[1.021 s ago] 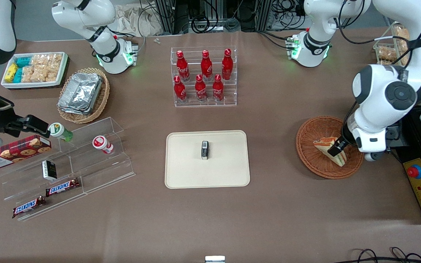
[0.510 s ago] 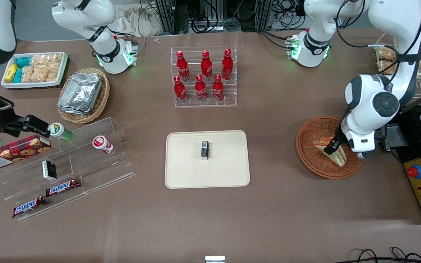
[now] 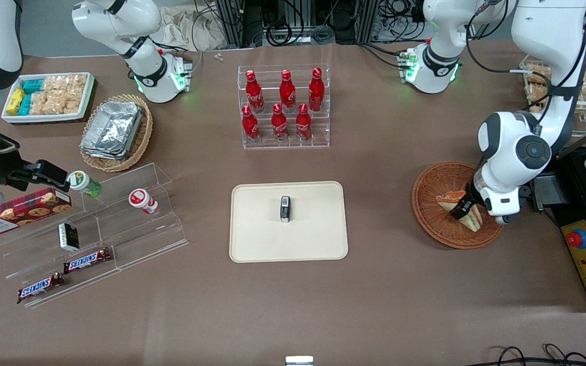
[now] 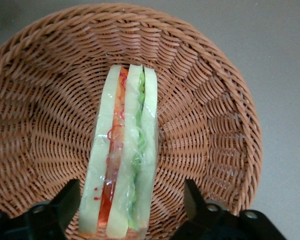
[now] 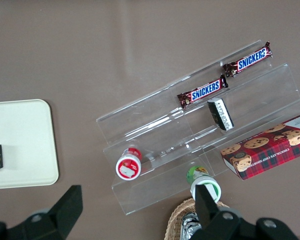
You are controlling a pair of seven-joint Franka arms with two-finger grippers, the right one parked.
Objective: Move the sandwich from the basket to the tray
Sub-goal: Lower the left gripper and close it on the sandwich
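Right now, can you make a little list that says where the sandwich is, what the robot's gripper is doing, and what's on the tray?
sandwich: standing on edge in the basket, wrapped in clear film
gripper: open, fingers on either side of the sandwich, not squeezing it
tray: nearer the table's middle, holds only a small dark box
task step: sandwich not yet lifted

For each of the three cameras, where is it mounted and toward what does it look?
Front view: faces both arms across the table, showing the tray and the open gripper straddling the sandwich.
Left wrist view: looks down past the fingers at the sandwich in the basket; both also show in front.
Right wrist view: looks down past the parked fingers at the Snickers bars.
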